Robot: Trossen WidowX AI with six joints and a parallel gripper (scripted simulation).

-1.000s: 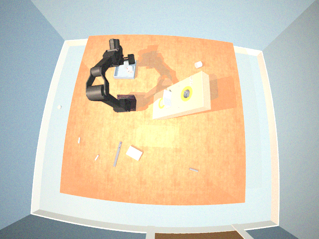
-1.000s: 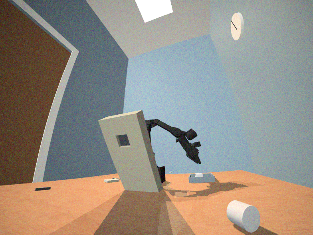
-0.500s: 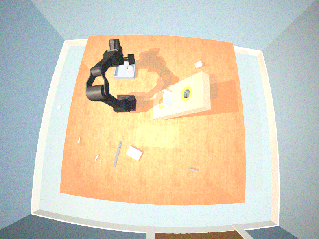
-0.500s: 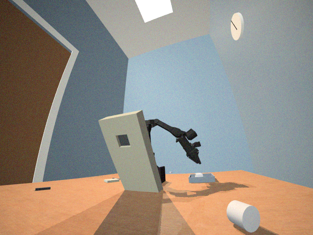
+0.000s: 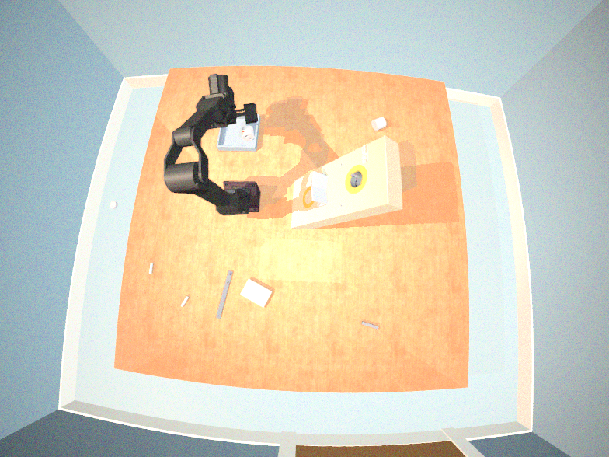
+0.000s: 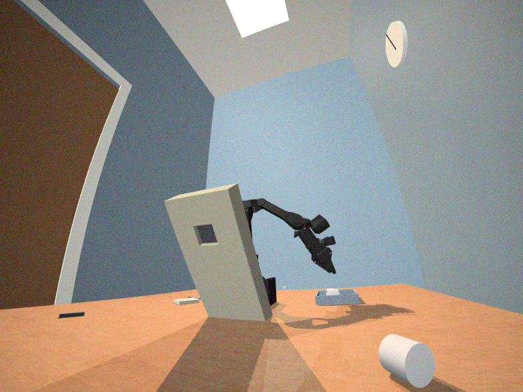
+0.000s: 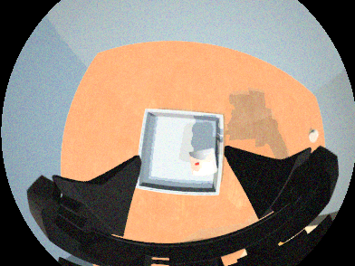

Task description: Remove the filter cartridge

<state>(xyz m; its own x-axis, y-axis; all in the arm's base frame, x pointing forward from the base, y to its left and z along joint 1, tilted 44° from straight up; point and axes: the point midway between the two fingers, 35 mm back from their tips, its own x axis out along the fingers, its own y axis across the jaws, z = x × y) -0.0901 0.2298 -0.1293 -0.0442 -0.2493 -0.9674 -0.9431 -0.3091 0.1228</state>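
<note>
The cartridge (image 7: 205,160) rests on the tray (image 7: 148,155) floor; my tool (image 6: 330,267) hangs above the tray, released, touching nothing.

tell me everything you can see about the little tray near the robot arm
The tray is a small, shallow, pale blue-grey square with low raised walls, resting flat on the orange table. A whitish round piece with a red mark lies inside near one wall. The open gripper hangs above, touching neither.
</note>
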